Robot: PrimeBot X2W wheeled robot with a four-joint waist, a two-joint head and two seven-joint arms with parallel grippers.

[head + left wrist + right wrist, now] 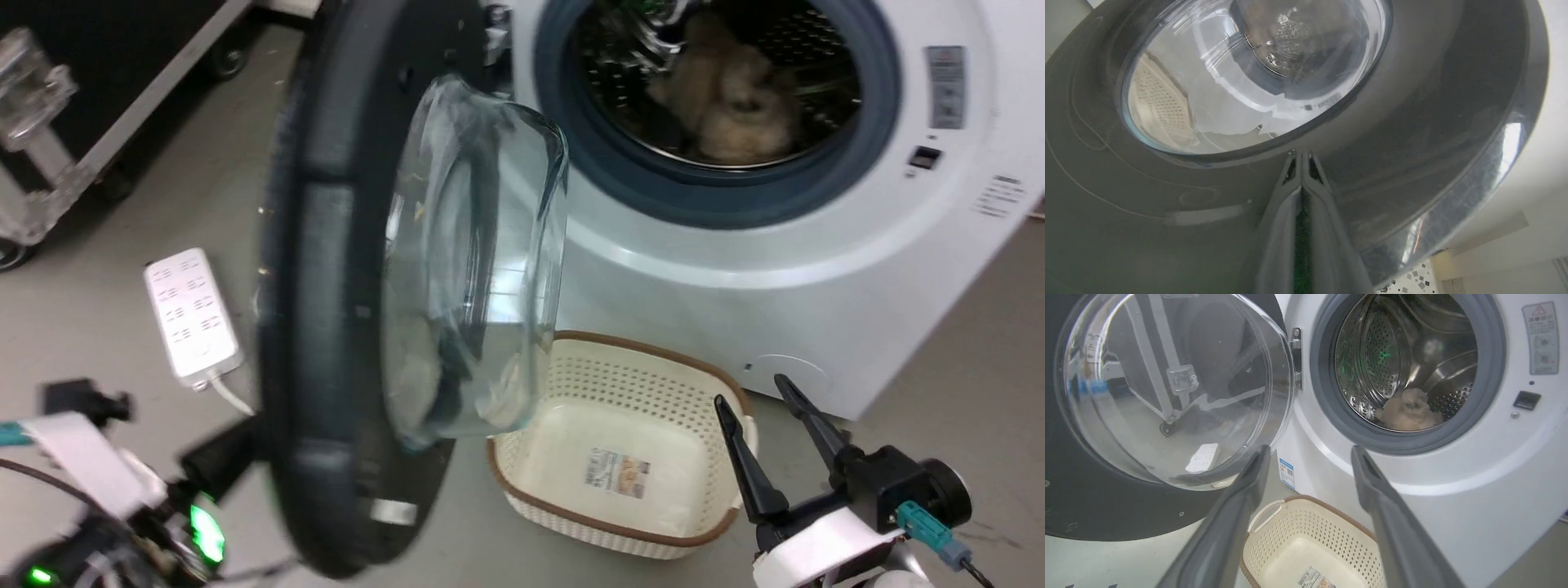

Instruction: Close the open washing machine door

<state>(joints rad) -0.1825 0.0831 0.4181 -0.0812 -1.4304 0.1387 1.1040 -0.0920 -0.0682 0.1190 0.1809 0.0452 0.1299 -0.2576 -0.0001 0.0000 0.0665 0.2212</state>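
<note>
Head view: the washing machine door (326, 286) is open and seen almost edge-on. Its black rim stands out from the washing machine (816, 278), and its clear glass bowl (482, 245) bulges toward the drum opening (718, 188). A pale fluffy bundle (727, 98) lies inside the drum. A cream basket (653, 351) sits on the floor in front of the machine, just beside the door's lower edge. A white power strip (192, 314) lies on the floor left of the door. The left arm (82, 465) is at lower left, with its fingers hidden behind the door rim. The right gripper (749, 389) is at lower right by the basket's corner, jaws spread and holding nothing.

Left wrist view: the left gripper (1301, 154) is clenched, fingers pressed together with nothing between them. The tips sit right at the door's glossy outer face, just under the edge of the glass window, and appear to touch it. The basket weave and the drum show through the glass.

Right wrist view: the right fingers are wide apart and empty, well clear of the door and the machine. The door hangs on its metal hinge (1296, 355) at the left side of the porthole, swung out to the left. A blue sticker (1287, 473) is on the machine front below the hinge. The basket lies between and below the fingers.
</note>
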